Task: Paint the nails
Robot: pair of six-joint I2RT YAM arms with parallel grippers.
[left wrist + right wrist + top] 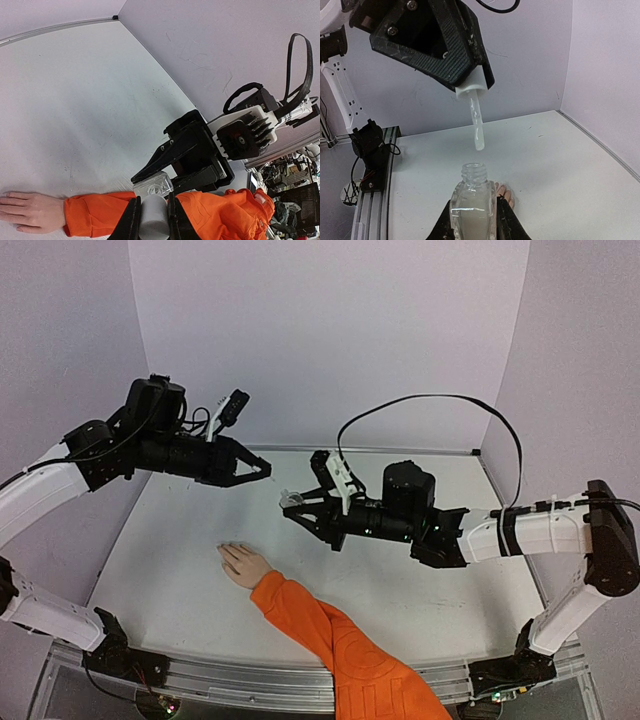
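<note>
- While both arms hang above the table (pixel 170 570), we see their tips facing each other near the middle, close together but not touching.
- We find the left gripper (pixel 258 468) closed on a small white cap (pixel 470 87). A pale, translucent brush (pixel 477 125) sticks out of the cap and slants downward.
- We find the right gripper (pixel 292 504) clamped on a small clear bottle (pixel 474 212). The bottle stands upright between the jaws, with pale liquid in its lower part and its neck uncovered.
- From the right wrist view, we see the brush tip just above the bottle's open neck, clear of the glass.
- We see the hand (pixel 245 565) lying flat on the table, palm down, at the end of an orange sleeve (pixel 340 650) that comes in from the near edge. Its fingers point away from the arm bases and to the left.
- The hand lies lower and nearer to the bases than both grippers, and neither touches it.
- We place the nails (pixel 225 552) at the fingertips on the table, well apart from the brush. They are too small for us to make out any paint.
</note>
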